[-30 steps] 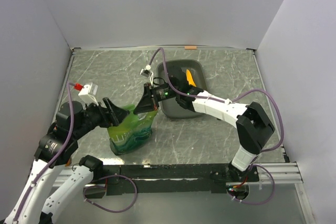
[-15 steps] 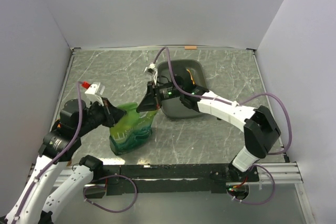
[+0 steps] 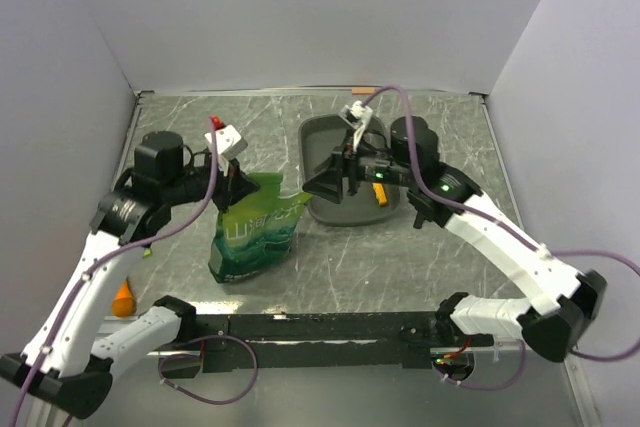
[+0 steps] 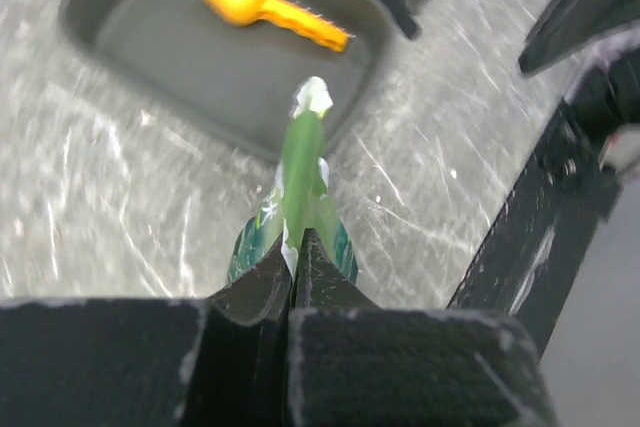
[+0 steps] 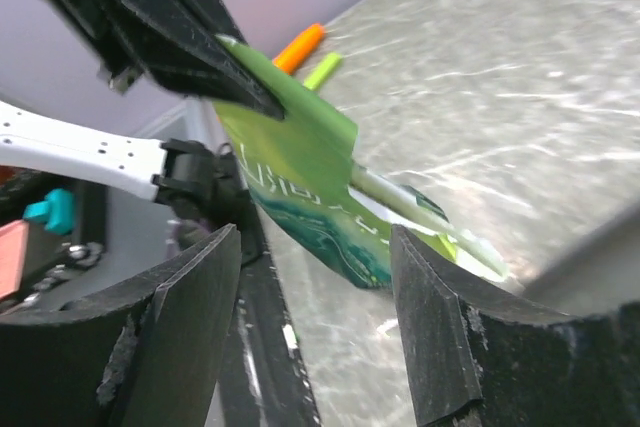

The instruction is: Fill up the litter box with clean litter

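The green bag (image 3: 255, 232) stands on the table, its top edge leaning toward the litter box (image 3: 322, 142), a dark grey tray just right of it. My left gripper (image 3: 238, 190) is shut on the bag's upper left corner; in the left wrist view the jaws (image 4: 297, 239) pinch the bag's thin green edge (image 4: 300, 162). My right gripper (image 3: 318, 185) hovers open over the tray's near left side, apart from the bag (image 5: 300, 177), with nothing between its fingers (image 5: 190, 317). An orange scoop (image 4: 250, 2) lies in the litter box (image 4: 190, 57). The clean litter is hidden.
An orange piece (image 3: 122, 295) and a small green piece (image 3: 148, 252) lie at the table's left edge by the left arm. Grey walls close the table at the back and both sides. A black rail (image 3: 330, 327) runs along the near edge.
My left gripper has shut on the bag's left corner and moved up and away. My right gripper let go of the bag's right corner, opened and pulled back over the tray.
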{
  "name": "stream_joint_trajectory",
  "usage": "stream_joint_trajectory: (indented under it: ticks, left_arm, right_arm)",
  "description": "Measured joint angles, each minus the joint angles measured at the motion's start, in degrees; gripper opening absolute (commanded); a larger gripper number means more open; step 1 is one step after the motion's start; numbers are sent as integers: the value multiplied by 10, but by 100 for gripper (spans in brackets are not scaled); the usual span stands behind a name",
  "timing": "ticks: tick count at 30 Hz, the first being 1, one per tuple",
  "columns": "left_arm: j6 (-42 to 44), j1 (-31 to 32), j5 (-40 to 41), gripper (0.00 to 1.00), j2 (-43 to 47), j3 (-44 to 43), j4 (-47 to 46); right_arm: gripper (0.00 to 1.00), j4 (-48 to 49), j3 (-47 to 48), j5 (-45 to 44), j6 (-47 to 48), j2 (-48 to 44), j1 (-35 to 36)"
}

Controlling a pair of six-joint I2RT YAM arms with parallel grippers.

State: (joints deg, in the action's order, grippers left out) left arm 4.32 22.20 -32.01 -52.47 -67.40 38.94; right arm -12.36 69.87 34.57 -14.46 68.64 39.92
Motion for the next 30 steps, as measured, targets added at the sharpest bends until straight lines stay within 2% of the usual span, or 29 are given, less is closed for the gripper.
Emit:
stream_joint_trajectory:
  ticks: [2,7,12,17,20,24,30]
  left_arm:
    - [48,-13,-53,1,-30,-28,19]
    - [195,-97,-222,1,-134,-116,102]
    - [327,-144,-360,1,-223,-161,175]
    - [437,-155,-406,1,-278,-203,233]
    - [474,-155,-420,1,-284,-204,247]
    - [490,-156,-430,1,-284,-201,247]
    - [479,-158,-452,1,-281,-175,212]
  right_arm:
    - [70,-29,3,-16,12,-25,-1]
    - [70,-70,-2,-39,24,-68,-1]
    - [70,-101,-11,-60,34,-88,-1]
    - [71,-122,-24,-101,52,-94,-1]
    - [73,-126,-28,-131,72,-87,-1]
    - [73,-113,-23,-138,117,-50,-1]
    - [72,-81,-13,-122,236,43,-1]
